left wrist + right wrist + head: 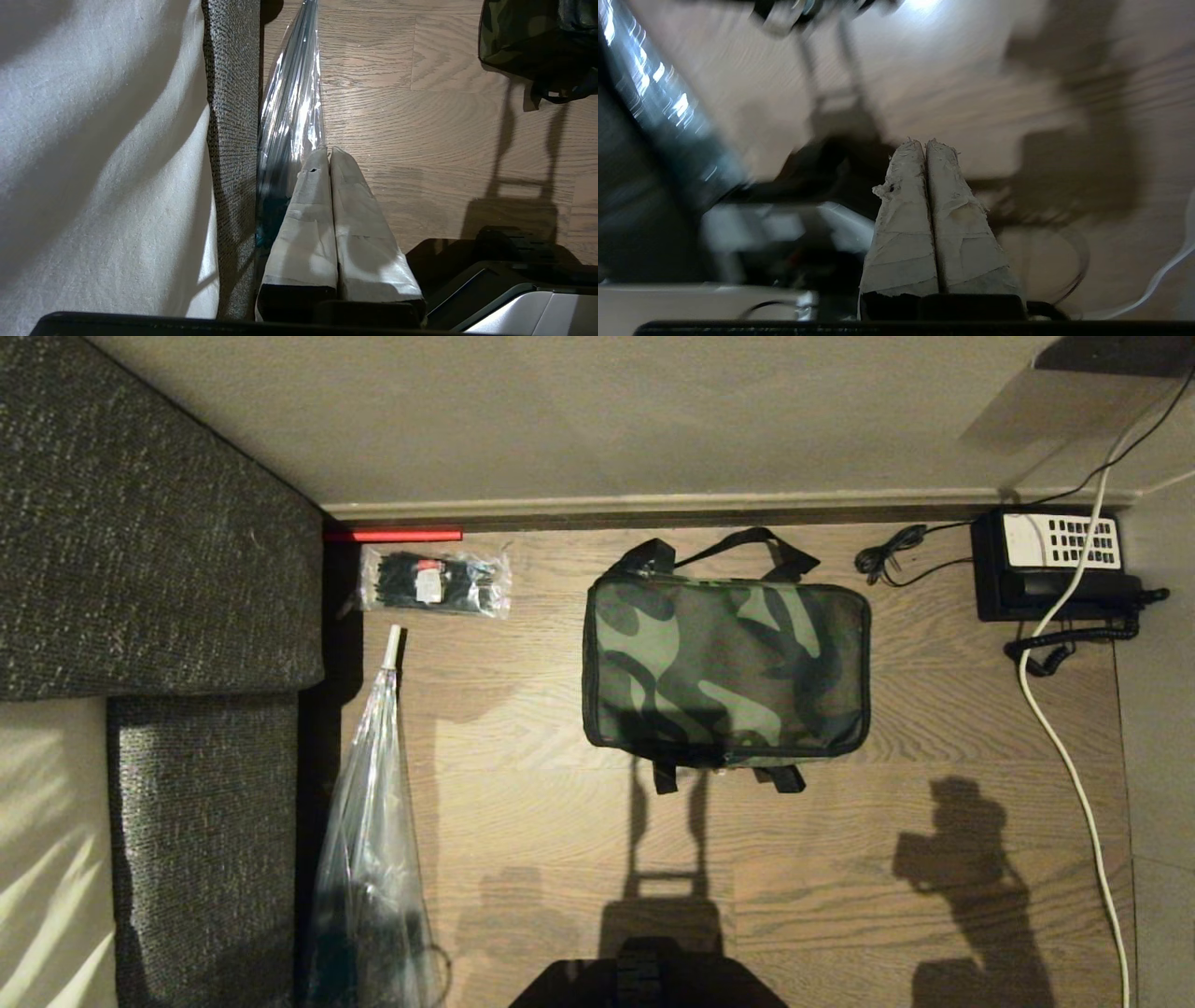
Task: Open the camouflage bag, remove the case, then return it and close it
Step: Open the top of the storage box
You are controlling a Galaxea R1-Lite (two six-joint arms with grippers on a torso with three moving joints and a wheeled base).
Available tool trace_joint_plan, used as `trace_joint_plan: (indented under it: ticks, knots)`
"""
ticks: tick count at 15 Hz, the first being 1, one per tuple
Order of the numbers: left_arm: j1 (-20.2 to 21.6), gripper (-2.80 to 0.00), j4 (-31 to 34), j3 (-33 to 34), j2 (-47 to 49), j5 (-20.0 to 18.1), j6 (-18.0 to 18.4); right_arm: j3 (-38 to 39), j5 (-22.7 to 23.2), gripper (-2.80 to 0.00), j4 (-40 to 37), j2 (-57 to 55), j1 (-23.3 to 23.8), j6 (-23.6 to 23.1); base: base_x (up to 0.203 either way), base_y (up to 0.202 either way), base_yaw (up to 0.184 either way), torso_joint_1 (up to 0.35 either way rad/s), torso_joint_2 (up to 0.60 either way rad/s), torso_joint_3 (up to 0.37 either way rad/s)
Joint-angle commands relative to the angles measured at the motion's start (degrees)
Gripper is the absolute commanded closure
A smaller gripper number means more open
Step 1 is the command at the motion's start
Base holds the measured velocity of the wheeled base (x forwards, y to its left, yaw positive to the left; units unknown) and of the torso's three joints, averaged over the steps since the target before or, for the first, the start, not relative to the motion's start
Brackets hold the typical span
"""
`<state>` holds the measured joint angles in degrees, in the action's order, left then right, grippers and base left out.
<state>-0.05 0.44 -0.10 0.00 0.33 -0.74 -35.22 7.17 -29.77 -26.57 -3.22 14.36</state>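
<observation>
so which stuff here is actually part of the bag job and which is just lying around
Job:
camouflage bag, closed, on the floor
right gripper, shut, empty

Lying about:
packet of cable ties
telephone
clear plastic umbrella
white cable
left gripper, shut, beside the sofa

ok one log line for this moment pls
bag: zipped, on floor | case: not visible | left gripper: shut, empty | right gripper: shut, empty, above floor

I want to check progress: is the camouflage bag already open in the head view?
No, the camouflage bag lies flat on the wooden floor with its lid down and no red lining showing.
</observation>
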Motion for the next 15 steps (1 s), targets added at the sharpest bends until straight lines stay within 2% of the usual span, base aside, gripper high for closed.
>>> trace_joint_plan:
  ticks: [1, 3, 6, 8, 11, 12, 15]
  knots:
    - [0.04, 0.00, 0.00, 0.01, -0.08, 0.02, -0.05, -1.13, 3.76, 0.00, 4.88, -23.39, -2.06, 0.85, 0.000, 0.000, 0.000, 0.000, 0.00, 0.000]
    - [-0.04, 0.00, 0.00, 0.01, 0.00, 0.02, -0.05, -0.96, 6.42, 0.00, 12.77, -35.79, -5.05, 2.73, 0.000, 0.000, 0.000, 0.000, 0.00, 0.000]
    - [0.03, 0.00, 0.00, 0.01, 0.00, 0.02, -0.05, -0.20, 8.26, 0.00, 33.82, -51.66, -12.34, 9.94, 0.000, 0.000, 0.000, 0.000, 0.00, 0.000]
    - [-0.04, 0.00, 0.00, 0.01, 0.00, 0.02, -0.05, 0.92, 5.91, 0.00, 46.41, -59.73, -20.09, 14.70, 0.000, 0.000, 0.000, 0.000, 0.00, 0.000]
    - [-0.03, 0.00, 0.00, 0.01, -0.01, 0.02, -0.05, 2.59, -2.19, 0.00, 58.17, -69.79, -27.79, 17.63, 0.000, 0.000, 0.000, 0.000, 0.00, 0.000]
    - [0.03, 0.00, 0.00, 0.01, 0.00, 0.02, -0.05, 3.17, -3.16, -2.80, 62.19, -71.81, -28.53, 17.86, 0.000, 0.000, 0.000, 0.000, 0.00, 0.000]
    - [-0.04, 0.00, 0.00, 0.01, 0.00, 0.02, -0.05, 3.73, -5.42, -2.80, 74.36, -77.41, -30.05, 16.32, 0.000, 0.000, 0.000, 0.000, 0.00, 0.000]
